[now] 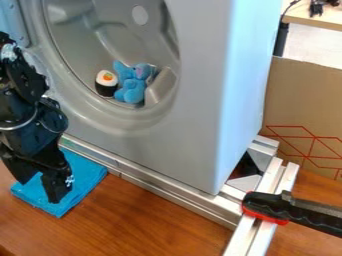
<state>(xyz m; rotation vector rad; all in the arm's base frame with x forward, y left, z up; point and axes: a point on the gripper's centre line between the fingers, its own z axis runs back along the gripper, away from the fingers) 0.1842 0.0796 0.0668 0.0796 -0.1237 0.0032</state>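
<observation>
My claw [40, 191] is at the near L of the scene, pointing down over the blue cloth [88, 176], w/ its two fingers apart & a gap showing btwn them. Can't tell if the tips touch the cloth or are above it. The cloth lies flat on the wood counter [153, 212], at an angle, just beside the metal rail [163, 186] that runs along the foot of the big grey housing [194, 135].

That housing stands upright, w/ a rounded hollow [80, 37] in its face. Inside, low down twd the R, sit 2 soft-looking toys side by side: a sushi-like piece [105, 89], white on top w/ an orange spot & a black band below, and, just R of it, a blue plush elephant [131, 90] w/ a pinkish patch by its head. Both are well apart from my claw.

Near R, a black-&-red clamp [294, 209] lies across the metal bars [257, 232] sticking out from the housing's corner. Behind, on the R: cardboard [300, 95] w/ red lines, & a pale tabletop [320, 17] w/ dark bits on it at the far R.
</observation>
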